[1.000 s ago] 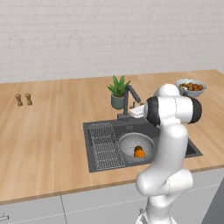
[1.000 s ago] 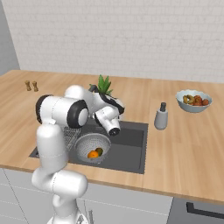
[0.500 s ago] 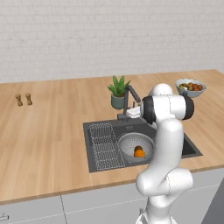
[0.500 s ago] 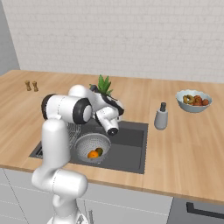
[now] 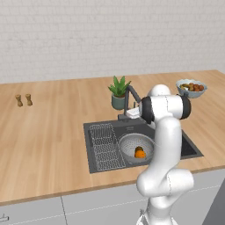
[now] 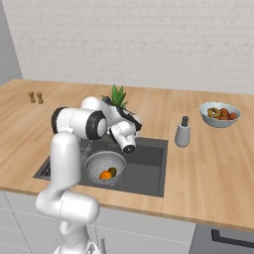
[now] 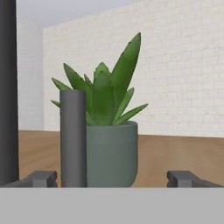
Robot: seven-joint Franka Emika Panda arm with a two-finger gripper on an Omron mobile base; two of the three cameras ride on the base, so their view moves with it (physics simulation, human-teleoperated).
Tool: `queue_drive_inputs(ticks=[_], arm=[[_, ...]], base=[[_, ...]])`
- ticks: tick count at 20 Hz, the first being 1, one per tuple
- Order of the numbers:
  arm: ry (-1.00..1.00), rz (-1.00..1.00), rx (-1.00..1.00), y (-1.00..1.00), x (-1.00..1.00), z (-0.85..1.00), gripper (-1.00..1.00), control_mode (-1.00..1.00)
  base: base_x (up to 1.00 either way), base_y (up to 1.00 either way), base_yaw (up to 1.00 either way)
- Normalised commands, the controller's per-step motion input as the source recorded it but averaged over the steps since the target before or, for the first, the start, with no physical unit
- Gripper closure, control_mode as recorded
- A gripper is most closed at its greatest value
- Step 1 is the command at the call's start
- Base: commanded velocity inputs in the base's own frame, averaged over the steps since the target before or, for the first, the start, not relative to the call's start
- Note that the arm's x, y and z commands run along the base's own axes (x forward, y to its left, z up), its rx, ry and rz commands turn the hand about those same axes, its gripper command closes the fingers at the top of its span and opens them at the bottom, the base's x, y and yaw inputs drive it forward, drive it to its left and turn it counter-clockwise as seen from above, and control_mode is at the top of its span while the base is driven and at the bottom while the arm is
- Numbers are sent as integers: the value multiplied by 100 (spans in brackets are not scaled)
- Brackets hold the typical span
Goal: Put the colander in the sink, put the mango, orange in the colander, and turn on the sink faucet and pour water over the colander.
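No text, label, brand, number or sign can be read on anything in these views.

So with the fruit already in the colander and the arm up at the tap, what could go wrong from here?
Two risks. The potted plant stands right behind the tap's handle post in the hand view, so the open claw might push too far and bump the pot. Also, the faucet spout may not point over the colander, which sits toward the middle of the sink; water could then miss the orange and mango.
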Motion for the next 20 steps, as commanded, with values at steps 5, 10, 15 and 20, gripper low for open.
queue_drive_inputs(ticks=[5, 10, 15, 20], arm=[[0, -8, 3, -6, 16, 0, 100, -100], [-3, -13, 8, -37, 26, 0, 100, -100], [-1, -12, 14, -82, 32, 3, 100, -100], [0, -9, 17, -100, 41, 3, 100, -100]], base=[[0, 0, 0], [0, 0, 0], [0, 0, 0], [0, 0, 0]])
